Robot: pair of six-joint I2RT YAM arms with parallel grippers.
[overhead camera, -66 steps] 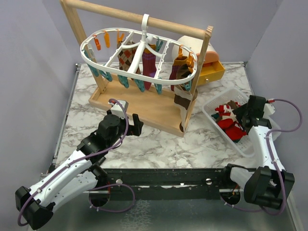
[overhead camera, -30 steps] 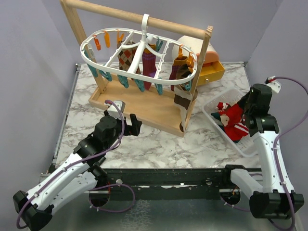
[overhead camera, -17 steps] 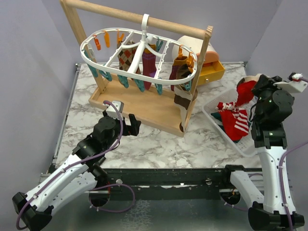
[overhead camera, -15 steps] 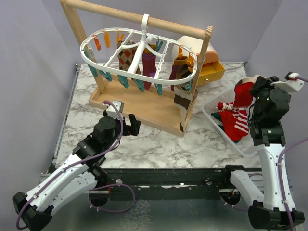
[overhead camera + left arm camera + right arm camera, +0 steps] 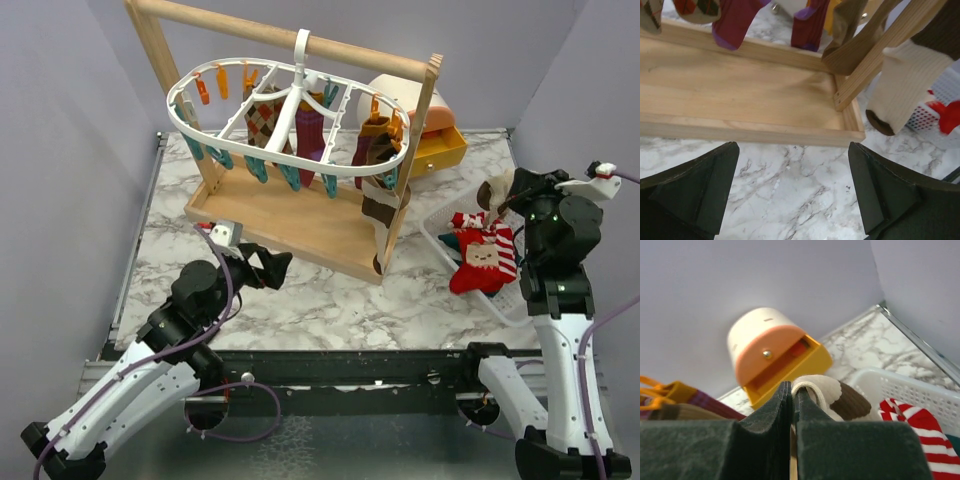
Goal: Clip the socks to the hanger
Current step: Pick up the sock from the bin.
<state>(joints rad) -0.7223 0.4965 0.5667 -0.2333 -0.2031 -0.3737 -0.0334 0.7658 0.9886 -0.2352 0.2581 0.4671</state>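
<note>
The white oval hanger (image 5: pixel 301 48) hangs from the wooden bar. Argyle (image 5: pixel 265 120), maroon (image 5: pixel 310 130) and brown (image 5: pixel 372 140) socks are clipped to it, and a brown-and-cream sock (image 5: pixel 380 205) hangs at its right end. My right gripper (image 5: pixel 510 190) is raised over the basket. It is shut on a cream-and-brown sock (image 5: pixel 480 262) that dangles below it. My left gripper (image 5: pixel 275 262) is open and empty above the marble, in front of the wooden tray (image 5: pixel 740 95). From the left wrist, the maroon (image 5: pixel 737 20) and cream (image 5: pixel 900 85) sock ends hang above the tray.
A white slatted basket (image 5: pixel 440 215) at the right holds red and striped socks (image 5: pixel 465 225). The wooden rack's tray (image 5: pixel 290 215) and right post (image 5: pixel 415 150) stand mid-table. A cream-and-orange container with a yellow drawer (image 5: pixel 435 130) sits behind the basket. Purple walls close in on both sides.
My right gripper rose out of the basket with the cream-and-brown sock, which now hangs free below it. My left arm drew back slightly toward the near edge, still open.
</note>
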